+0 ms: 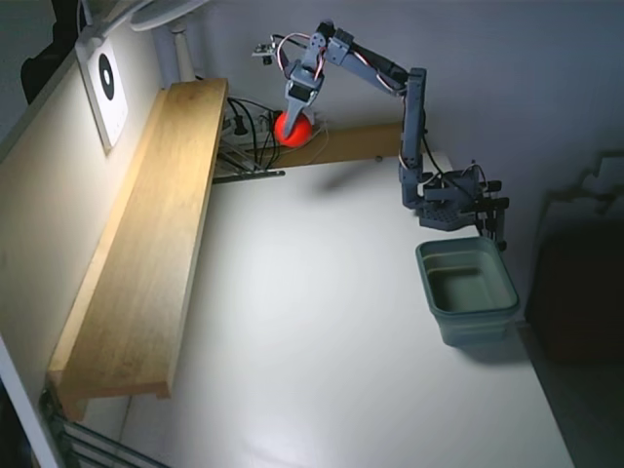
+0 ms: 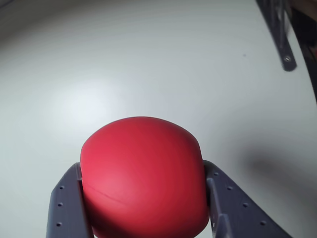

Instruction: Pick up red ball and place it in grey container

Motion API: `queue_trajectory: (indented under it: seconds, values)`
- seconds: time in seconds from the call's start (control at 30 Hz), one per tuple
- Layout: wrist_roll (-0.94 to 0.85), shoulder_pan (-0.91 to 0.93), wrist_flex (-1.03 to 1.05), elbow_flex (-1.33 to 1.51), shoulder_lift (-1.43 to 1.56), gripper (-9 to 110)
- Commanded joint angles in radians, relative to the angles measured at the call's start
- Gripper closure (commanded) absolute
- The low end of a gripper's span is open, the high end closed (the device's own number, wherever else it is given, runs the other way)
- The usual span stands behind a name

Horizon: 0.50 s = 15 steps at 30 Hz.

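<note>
The red ball point(image 1: 295, 130) is held between the fingers of my gripper point(image 1: 292, 125) at the far side of the white table, lifted above the surface. In the wrist view the ball point(image 2: 142, 178) fills the lower middle, squeezed between the two grey fingers point(image 2: 67, 206), and the gripper point(image 2: 143, 198) is shut on it. The grey container point(image 1: 468, 290) stands at the right side of the table in the fixed view, below the arm's base, empty and far from the ball.
A long wooden shelf point(image 1: 146, 244) runs along the left wall. Cables and a metal bracket point(image 1: 244, 156) lie near the far left corner. The arm's base point(image 1: 448, 200) is clamped at the table's right edge, just above the container.
</note>
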Motion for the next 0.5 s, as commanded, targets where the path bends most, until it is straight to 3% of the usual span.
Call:
queue_trajectory:
  seconds: [0.0,0.47]
  values:
    - [0.003,-0.092,0.016,-0.036,0.015,78]
    - [0.003,-0.500,0.016,-0.036,0.015,78]
